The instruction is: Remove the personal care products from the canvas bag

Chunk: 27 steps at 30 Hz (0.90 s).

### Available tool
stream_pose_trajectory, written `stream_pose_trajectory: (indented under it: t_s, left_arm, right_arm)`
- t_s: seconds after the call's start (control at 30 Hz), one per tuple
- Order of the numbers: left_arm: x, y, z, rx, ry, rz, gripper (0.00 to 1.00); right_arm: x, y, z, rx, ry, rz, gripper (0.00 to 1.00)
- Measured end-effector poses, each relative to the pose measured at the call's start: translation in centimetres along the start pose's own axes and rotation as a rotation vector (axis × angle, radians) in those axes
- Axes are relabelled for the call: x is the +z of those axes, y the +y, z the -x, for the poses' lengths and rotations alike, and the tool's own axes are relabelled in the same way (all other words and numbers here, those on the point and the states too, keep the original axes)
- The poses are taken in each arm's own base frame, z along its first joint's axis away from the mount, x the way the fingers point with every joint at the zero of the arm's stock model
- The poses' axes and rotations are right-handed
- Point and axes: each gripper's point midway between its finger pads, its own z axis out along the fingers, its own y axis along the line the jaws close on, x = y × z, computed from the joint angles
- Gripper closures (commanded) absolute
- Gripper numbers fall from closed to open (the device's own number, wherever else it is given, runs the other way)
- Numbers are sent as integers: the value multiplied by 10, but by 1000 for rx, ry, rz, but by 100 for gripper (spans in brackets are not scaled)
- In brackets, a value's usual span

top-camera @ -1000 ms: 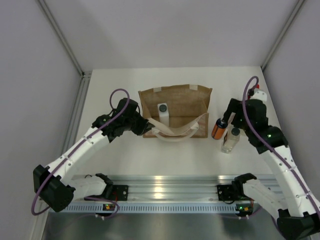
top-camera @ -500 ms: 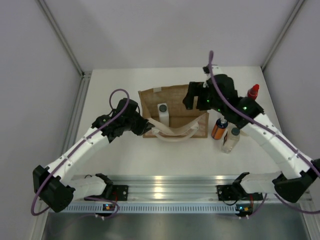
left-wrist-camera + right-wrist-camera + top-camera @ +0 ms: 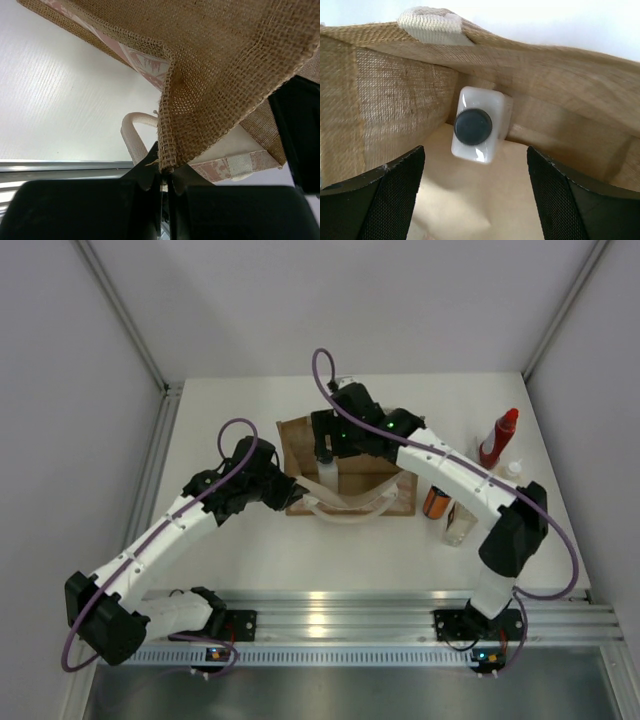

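So, only one product shows inside the bag: the white squarish bottle [image 3: 475, 125] stands upright on the floor of the canvas bag [image 3: 395, 95], tucked against the back wall with its dark cap pointing straight up at the right wrist camera. Out on the table [image 3: 230, 410], right of the bag, I can see the red bottle [image 3: 497, 437], the orange bottle [image 3: 434, 502] and the clear bottle [image 3: 458, 525]. There's a pale bit near the red one that might be the cream one, but it's too small to tell.

The right gripper [image 3: 475, 151] hangs over the bag mouth, spread wide with nothing in it, one finger either side of the bottle and not touching it. The left gripper [image 3: 164, 175] is pinched tight on the bag's near left corner, right at the woven rim.

Handling-wise, I'd guess the bottle is light, rigid plastic. It looks glossy though, so probably a bit slippery. The flat sides are the place to grab, squeezing across the body just under the cap. The round cap is narrower and could twist out of the pads. The bag is the awkward part: soft weave, floppy walls, and that back wall sits right against the bottle, so closing left to right looks safer than front to back
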Motion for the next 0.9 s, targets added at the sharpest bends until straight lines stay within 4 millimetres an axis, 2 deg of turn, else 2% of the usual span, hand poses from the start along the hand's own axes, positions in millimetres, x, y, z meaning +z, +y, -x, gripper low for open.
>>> stream_pose_trajectory:
  t_s: [0.13,0.3,0.53,0.67,0.8,0.9]
  left_arm:
    - [0,0,0,-5,0,0,100]
    - [0,0,0,-10,0,0,100]
    - [0,0,0,-10,0,0,100]
    - [0,0,0,-10,-2,0,100]
    - [0,0,0,-10,-2,0,100]
    - [0,0,0,-10,-1,0,100]
  right_arm:
    - [30,8,-14,-26,56,-13,20]
    - [60,6,-26,-68,100,-63,20]
    - [91,-4,-46,-107,157,-119,30]
    - [103,-10,-56,-113,178,-150,30]
    - [105,-14,-53,-107,162,-181,32]
    - [106,-15,-53,-94,154,-196,41]
